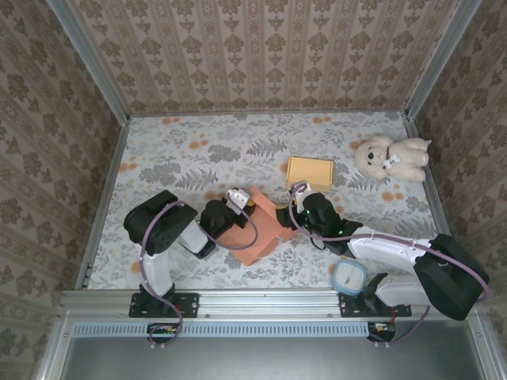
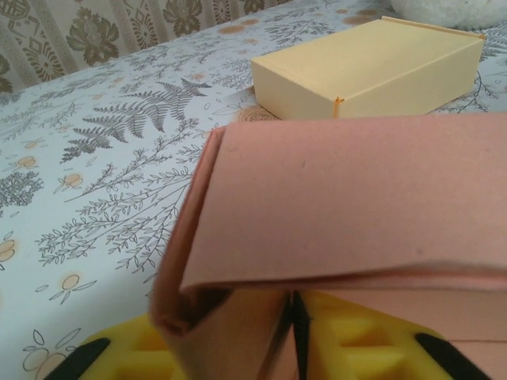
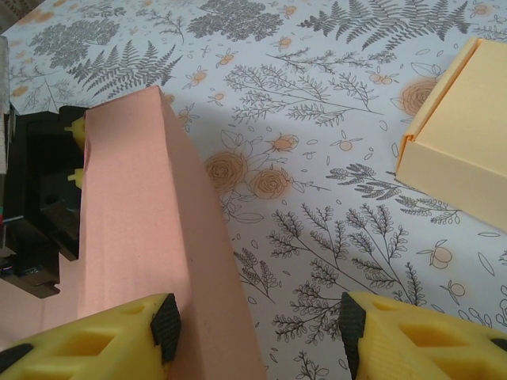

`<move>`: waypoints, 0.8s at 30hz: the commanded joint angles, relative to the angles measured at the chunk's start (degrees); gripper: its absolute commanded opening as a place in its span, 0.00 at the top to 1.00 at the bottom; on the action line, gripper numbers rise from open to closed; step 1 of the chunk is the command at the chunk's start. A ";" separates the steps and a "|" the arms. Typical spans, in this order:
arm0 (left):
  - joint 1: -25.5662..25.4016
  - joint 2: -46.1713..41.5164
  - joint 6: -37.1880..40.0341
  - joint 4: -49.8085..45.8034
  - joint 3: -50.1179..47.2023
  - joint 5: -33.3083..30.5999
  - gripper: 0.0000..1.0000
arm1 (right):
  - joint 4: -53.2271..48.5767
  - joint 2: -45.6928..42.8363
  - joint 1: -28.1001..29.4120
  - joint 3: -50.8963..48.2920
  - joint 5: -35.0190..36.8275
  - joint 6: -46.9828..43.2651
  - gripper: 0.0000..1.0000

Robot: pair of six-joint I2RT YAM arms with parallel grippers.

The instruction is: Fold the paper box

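The paper box (image 1: 257,229) is a salmon-pink card sheet, partly folded, lying on the flowered table between both arms. My left gripper (image 1: 231,207) is at its left end. In the left wrist view a pink flap (image 2: 356,206) rises in front of the yellow fingers (image 2: 380,340). A pink wall stands between them beside a narrow dark slit, and it is unclear whether they pinch it. My right gripper (image 1: 287,222) is at the box's right edge. It stands open (image 3: 260,328), with its left pad over the pink side wall (image 3: 135,229) and its right pad over bare table.
A finished yellow box (image 1: 310,172) lies just beyond the pink one, close to both grippers (image 2: 372,63) (image 3: 463,134). A cream teddy bear (image 1: 392,157) sits at the back right. A blue-rimmed container (image 1: 349,275) rests near the right arm's base. Patterned walls enclose the table (image 1: 182,150).
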 commanded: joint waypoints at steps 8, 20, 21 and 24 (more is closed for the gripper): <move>-0.27 -8.11 -2.35 -1.41 -3.79 0.09 0.68 | -5.48 0.52 0.55 -0.03 -0.94 0.32 0.42; -2.95 -4.60 -2.55 -1.41 0.13 -2.78 0.75 | -3.93 1.90 1.37 0.17 -2.43 0.95 0.42; -3.50 -4.12 -2.31 -1.41 0.62 -4.27 0.77 | -3.65 2.22 1.45 0.23 -2.74 1.06 0.42; -5.27 -2.63 -2.52 -1.32 2.19 -9.21 0.87 | -2.60 3.05 1.84 0.25 -2.89 1.47 0.42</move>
